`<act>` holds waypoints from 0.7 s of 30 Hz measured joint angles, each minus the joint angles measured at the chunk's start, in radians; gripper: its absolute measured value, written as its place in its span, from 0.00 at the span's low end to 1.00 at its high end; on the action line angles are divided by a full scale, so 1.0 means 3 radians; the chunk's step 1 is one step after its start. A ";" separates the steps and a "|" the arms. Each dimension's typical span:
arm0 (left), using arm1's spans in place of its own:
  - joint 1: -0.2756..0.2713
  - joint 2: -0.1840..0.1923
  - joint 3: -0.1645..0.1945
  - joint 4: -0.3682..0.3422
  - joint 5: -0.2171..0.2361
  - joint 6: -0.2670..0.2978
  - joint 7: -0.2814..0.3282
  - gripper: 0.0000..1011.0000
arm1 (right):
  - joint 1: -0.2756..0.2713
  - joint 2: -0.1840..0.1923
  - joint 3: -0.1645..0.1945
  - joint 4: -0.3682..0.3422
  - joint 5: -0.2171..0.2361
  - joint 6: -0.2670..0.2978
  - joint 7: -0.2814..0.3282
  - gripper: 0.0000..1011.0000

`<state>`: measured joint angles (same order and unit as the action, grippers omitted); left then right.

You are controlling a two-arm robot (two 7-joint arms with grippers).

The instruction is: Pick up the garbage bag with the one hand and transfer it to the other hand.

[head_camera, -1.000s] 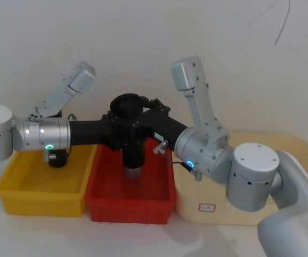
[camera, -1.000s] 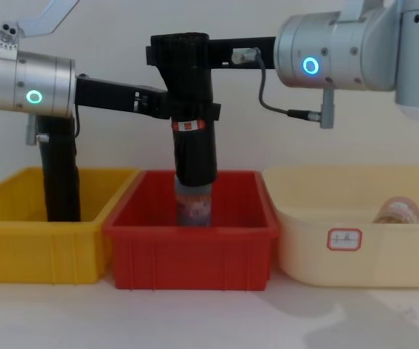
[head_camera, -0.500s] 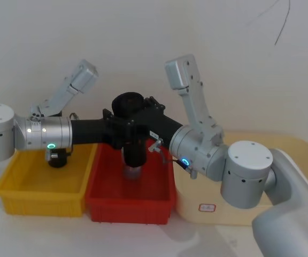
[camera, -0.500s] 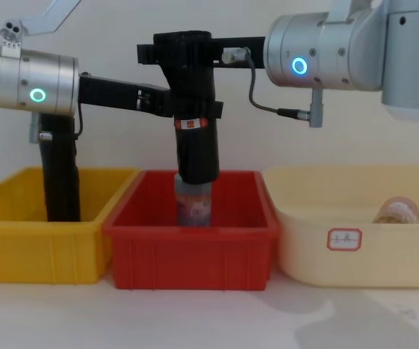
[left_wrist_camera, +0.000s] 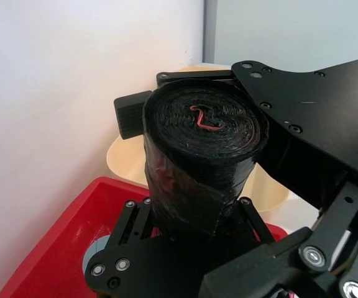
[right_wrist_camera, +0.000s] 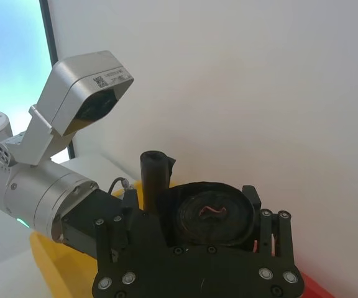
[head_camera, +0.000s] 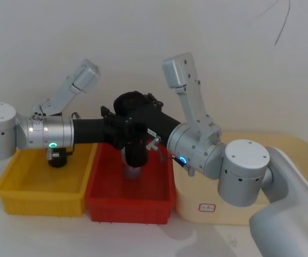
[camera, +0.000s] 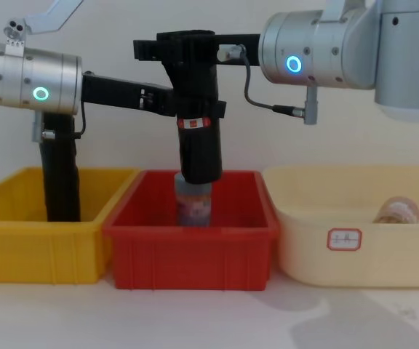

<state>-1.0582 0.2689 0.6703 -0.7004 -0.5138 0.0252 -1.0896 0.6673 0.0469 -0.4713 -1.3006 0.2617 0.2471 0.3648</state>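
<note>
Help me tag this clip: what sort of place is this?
Probably a robot test bench: plain white wall, yellow bin, red bin and cream bin side by side, left gripper and right gripper at the garbage bag.

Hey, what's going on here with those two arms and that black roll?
The robot is midway through passing a garbage bag roll from one gripper to the other. The left gripper, on the wrist with the green ring, clamps the roll around its middle, just above the red-and-white label. The right gripper, on the wrist with the blue ring, appears to grip its top end. The roll is upright above the red bin, and the left gripper has not let go yet.
</note>
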 joint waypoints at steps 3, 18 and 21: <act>-0.0004 -0.0002 0.0001 0.0004 0.0000 0.0003 -0.0005 0.41 | 0.0004 0.0000 -0.0004 0.0006 -0.0003 -0.0010 -0.0003 0.99; -0.0010 -0.0007 0.0006 0.0013 0.0001 0.0010 -0.0022 0.41 | 0.0016 -0.0002 -0.0015 0.0021 -0.0010 -0.0039 -0.0018 0.84; -0.0011 -0.0007 0.0006 0.0014 0.0001 0.0010 -0.0024 0.41 | 0.0017 -0.0002 -0.0016 0.0022 -0.0011 -0.0041 -0.0018 0.81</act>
<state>-1.0615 0.2668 0.6721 -0.6961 -0.5135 0.0283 -1.0968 0.6725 0.0464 -0.4762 -1.2940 0.2583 0.2348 0.3593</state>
